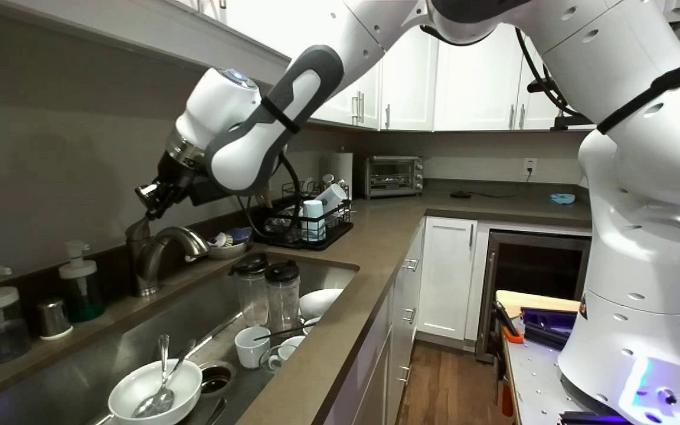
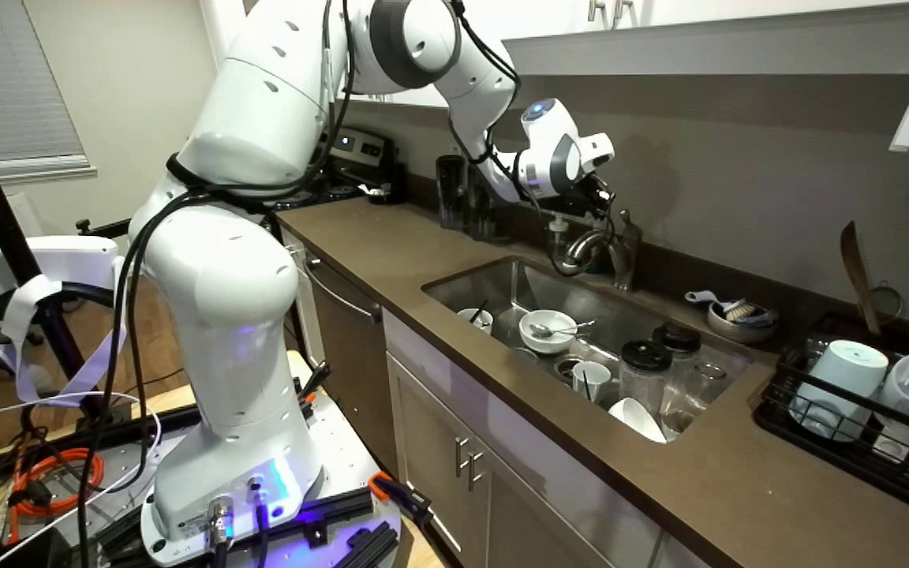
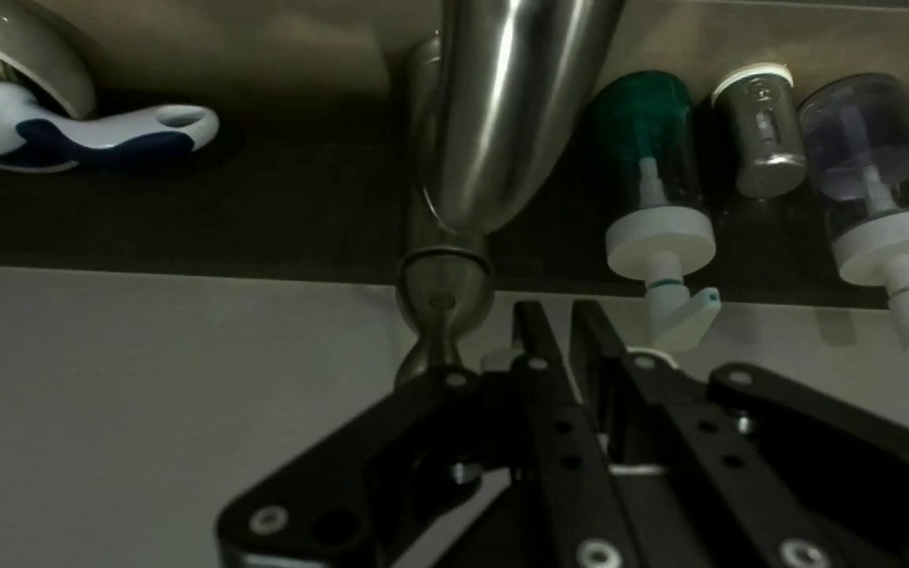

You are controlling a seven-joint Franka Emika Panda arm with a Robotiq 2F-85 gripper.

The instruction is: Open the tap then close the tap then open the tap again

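The brushed-metal tap (image 1: pixel 150 260) stands behind the sink, and its arched spout (image 2: pixel 581 246) reaches out over the basin. In the wrist view the tap's wide spout (image 3: pixel 502 118) comes down from the top, with its rounded top and slim lever (image 3: pixel 437 343) below. Part of that lever is hidden behind a black link of my gripper (image 3: pixel 556 304). The two fingers stand nearly parallel with a narrow gap and nothing between them, to the right of the lever. In both exterior views the gripper (image 1: pixel 154 211) is right above the tap's handle; whether it touches cannot be made out.
Beside the tap stand soap dispensers (image 1: pixel 80 283) and a small metal cup (image 1: pixel 54 319). A bowl with a brush (image 2: pixel 738 319) is on its other side. The sink (image 2: pixel 518 276) holds a white bowl (image 2: pixel 547 330), mugs and lidded jars (image 2: pixel 645 367). A dish rack (image 2: pixel 857 442) sits beyond.
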